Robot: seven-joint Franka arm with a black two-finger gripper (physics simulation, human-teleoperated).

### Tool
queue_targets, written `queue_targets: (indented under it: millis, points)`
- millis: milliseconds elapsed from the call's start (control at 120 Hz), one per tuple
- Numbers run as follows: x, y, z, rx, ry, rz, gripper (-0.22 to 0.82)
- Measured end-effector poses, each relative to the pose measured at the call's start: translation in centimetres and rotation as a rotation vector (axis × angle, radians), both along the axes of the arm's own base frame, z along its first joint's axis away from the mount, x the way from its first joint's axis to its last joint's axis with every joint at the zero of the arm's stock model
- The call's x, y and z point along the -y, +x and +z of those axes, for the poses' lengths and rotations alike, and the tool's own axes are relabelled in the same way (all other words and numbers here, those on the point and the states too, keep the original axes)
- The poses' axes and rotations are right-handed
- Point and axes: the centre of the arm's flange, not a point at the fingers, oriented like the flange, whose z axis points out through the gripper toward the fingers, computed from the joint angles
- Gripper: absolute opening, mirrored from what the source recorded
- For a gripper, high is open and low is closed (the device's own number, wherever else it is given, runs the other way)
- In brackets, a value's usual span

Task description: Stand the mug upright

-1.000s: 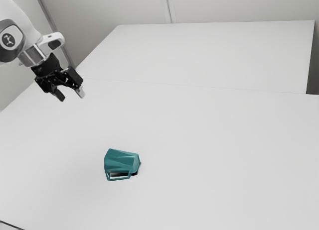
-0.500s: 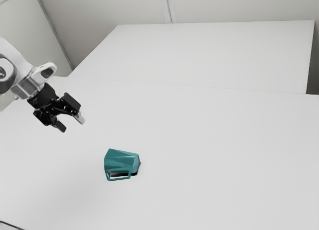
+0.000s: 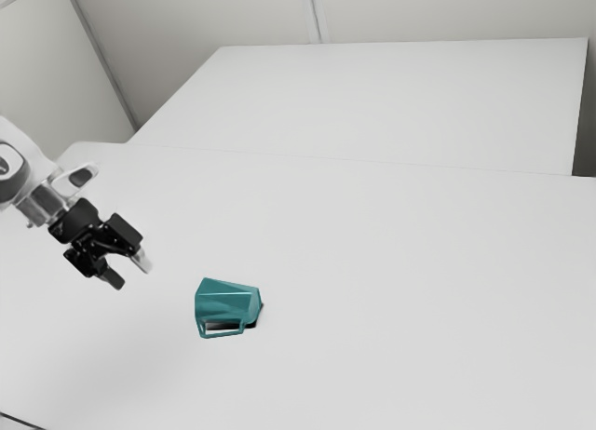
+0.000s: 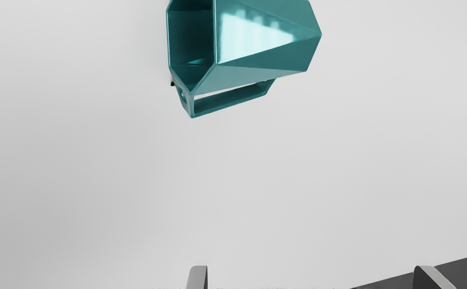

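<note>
With my gripper (image 3: 129,273) spread and empty, I rate the toppled mug (image 3: 225,302) light, rigid and slick; grip across its faceted body (image 4: 273,60), clear of the handle (image 4: 230,101).

No legible text, labels, brands or numbers in either view. Round badge (image 3: 5,166) on the white arm housing (image 3: 30,154), cut by the frame edge; its mark is unreadable.

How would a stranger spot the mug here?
Start from the big white table. The black hand hovers open over it; the mug lies on its side nearby. Unlike the hand, it is teal and faceted, with a handle.
</note>
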Motion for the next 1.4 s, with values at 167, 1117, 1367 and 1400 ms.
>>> queue_targets:
  millis: [167,1117,1367,1400]
  points:
    - [-1.8,-0.4,-2.9,0.025,-0.074,-0.023,0.57]
    - [-2.6,2.3,-11.0,0.357,-0.316,-0.212,0.56]
    - [-2.4,2.7,-13.1,0.372,-0.343,-0.237,0.56]
    - [-2.4,2.7,-13.3,0.374,-0.344,-0.239,0.56]
